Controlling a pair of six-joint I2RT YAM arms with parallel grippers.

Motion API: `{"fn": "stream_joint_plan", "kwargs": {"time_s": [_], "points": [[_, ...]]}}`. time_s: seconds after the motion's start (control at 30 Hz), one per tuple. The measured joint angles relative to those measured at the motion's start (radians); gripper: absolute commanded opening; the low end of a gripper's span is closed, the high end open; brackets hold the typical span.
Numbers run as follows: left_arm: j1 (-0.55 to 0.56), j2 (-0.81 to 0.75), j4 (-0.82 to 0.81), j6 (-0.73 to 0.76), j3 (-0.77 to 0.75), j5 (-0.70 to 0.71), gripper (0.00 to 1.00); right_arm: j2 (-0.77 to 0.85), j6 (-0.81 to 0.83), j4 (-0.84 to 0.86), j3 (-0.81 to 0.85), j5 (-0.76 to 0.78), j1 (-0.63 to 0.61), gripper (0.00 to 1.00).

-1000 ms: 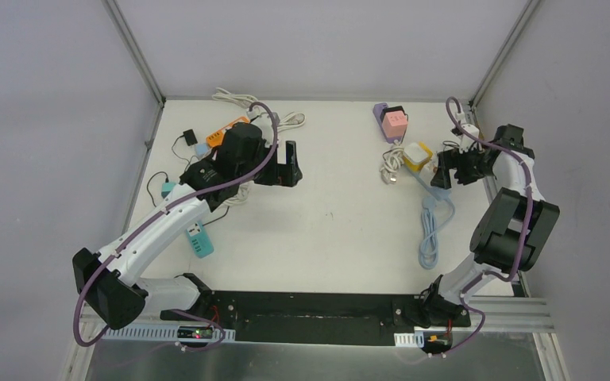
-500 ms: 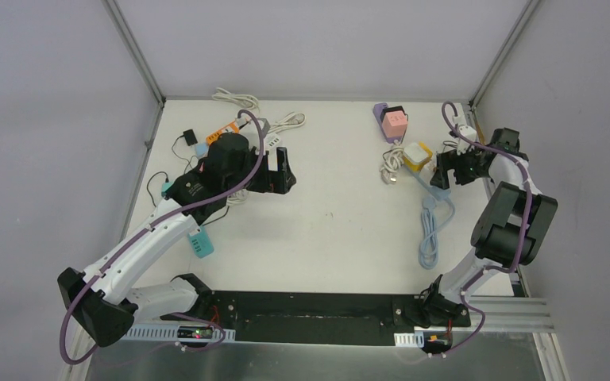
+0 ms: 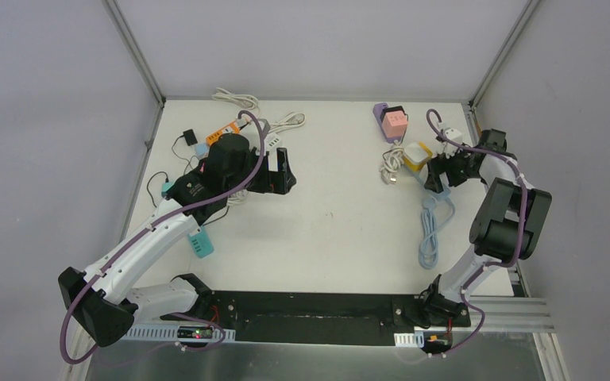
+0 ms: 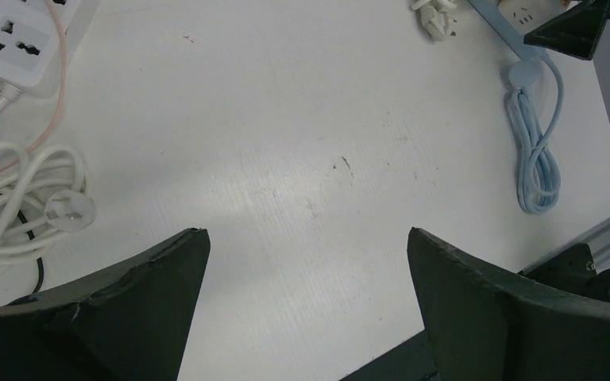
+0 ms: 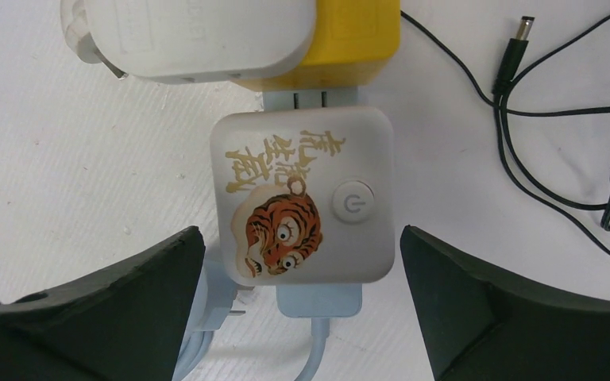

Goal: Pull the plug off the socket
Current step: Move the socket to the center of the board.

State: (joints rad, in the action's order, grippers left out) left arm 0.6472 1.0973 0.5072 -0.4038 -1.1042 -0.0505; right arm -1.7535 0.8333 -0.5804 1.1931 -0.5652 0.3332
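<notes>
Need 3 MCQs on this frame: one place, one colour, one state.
1. Pink block sits at: A) far edge B) near edge C) centre
2. Coiled cable colour: A) orange B) light blue C) black
3. Right gripper is: A) open, astride the tiger cube B) shut on it C) shut on the cable

1A: it lies close to the back wall.
2B: pale blue in the top view.
3A: its fingers stand apart on either side of the cube.
</notes>
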Motion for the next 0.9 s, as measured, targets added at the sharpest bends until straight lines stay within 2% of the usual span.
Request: {"fn": "stream_joint_plan", "kwargs": {"time_s": [0.9], "points": [[0.0, 0.0, -0.008, 0.0, 0.003, 0.023, 0.99, -0.052, 0.084, 0.005, -0.01, 0.036, -0.052, 0.93]]}}
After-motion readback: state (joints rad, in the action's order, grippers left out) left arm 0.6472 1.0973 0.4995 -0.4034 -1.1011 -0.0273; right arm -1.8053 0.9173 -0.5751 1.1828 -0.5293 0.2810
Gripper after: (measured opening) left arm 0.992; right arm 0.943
